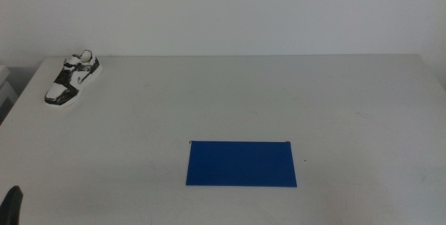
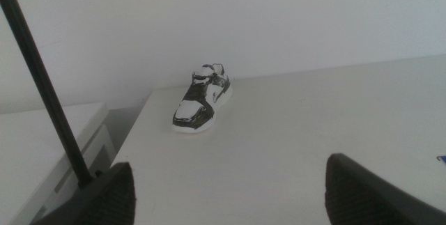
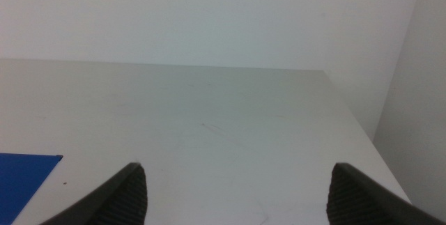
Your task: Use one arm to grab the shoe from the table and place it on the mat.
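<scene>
The white and black shoe [image 1: 73,79] lies on the white table [image 1: 230,99] at its far left corner. It also shows in the left wrist view [image 2: 202,98], well ahead of my left gripper [image 2: 230,190], whose jaws stand wide apart and empty. The deep blue mat [image 1: 241,163] lies flat near the table's front middle; its corner shows in the right wrist view [image 3: 24,180]. My right gripper [image 3: 237,194] is open and empty over bare table at the right. In the middle view only a dark tip of the left arm [image 1: 12,204] shows at the bottom left.
A white cabinet [image 2: 42,148] stands beyond the table's left edge, and a black cable [image 2: 42,86] crosses the left wrist view. The table's right edge [image 3: 362,134] runs close to a white wall.
</scene>
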Robot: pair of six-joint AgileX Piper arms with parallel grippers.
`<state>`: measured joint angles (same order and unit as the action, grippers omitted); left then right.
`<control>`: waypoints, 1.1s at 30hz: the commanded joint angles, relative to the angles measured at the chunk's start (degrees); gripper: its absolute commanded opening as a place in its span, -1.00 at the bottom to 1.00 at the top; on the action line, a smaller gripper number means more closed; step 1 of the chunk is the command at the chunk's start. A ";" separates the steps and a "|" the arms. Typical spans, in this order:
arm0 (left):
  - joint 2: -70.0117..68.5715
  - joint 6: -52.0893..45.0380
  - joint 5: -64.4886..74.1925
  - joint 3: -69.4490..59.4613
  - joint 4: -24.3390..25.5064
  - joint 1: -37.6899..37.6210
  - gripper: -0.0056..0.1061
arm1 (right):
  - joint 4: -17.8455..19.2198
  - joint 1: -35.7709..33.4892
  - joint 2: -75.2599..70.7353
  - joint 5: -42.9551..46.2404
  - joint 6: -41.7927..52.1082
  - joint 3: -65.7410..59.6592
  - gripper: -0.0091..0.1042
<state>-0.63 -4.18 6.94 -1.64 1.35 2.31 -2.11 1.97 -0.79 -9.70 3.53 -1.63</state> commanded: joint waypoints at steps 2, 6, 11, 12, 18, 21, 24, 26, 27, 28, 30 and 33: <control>3.15 0.55 -4.41 3.95 -0.86 0.10 0.77 | 0.49 0.27 -1.16 4.55 0.72 0.54 0.33; 11.60 0.50 -4.00 11.53 -0.86 0.10 0.77 | 0.49 0.27 -1.16 4.55 0.72 0.54 0.33; 22.90 0.50 -2.78 22.59 -0.86 0.10 0.77 | 0.49 0.27 -1.16 4.55 0.72 0.54 0.33; 25.07 0.50 -1.75 24.97 -0.86 0.10 0.77 | 0.49 0.27 -1.16 4.55 0.72 0.54 0.33; 35.45 0.38 8.85 39.30 -0.97 0.10 0.77 | 0.49 0.27 -1.16 4.55 0.72 0.54 0.33; 39.55 0.38 13.24 45.21 -0.97 0.10 0.77 | 0.49 0.27 -1.16 4.55 0.72 0.54 0.33; 43.58 -0.17 14.62 49.57 -0.97 0.10 0.77 | 0.49 0.27 -1.16 4.55 0.72 0.54 0.33; 46.32 -0.12 15.77 52.03 -0.97 0.10 0.77 | 0.49 0.27 -1.16 4.55 0.72 0.54 0.33; 47.57 -0.19 16.12 52.99 -0.97 0.10 0.77 | 0.49 0.27 -1.16 4.55 0.72 0.54 0.33; 49.07 -0.19 16.73 54.41 -0.97 0.10 0.77 | 0.49 0.27 -1.16 4.55 0.72 0.54 0.33; 52.02 -0.10 19.41 58.23 -1.03 0.10 0.77 | 0.49 0.27 -1.16 4.55 0.72 0.54 0.33; 57.67 -0.45 25.86 65.08 -0.26 0.10 0.77 | 0.49 0.27 -1.16 4.55 0.72 0.54 0.33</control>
<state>54.89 -4.47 33.48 58.59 0.86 2.31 -2.11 1.97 -0.79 -9.70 3.53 -1.63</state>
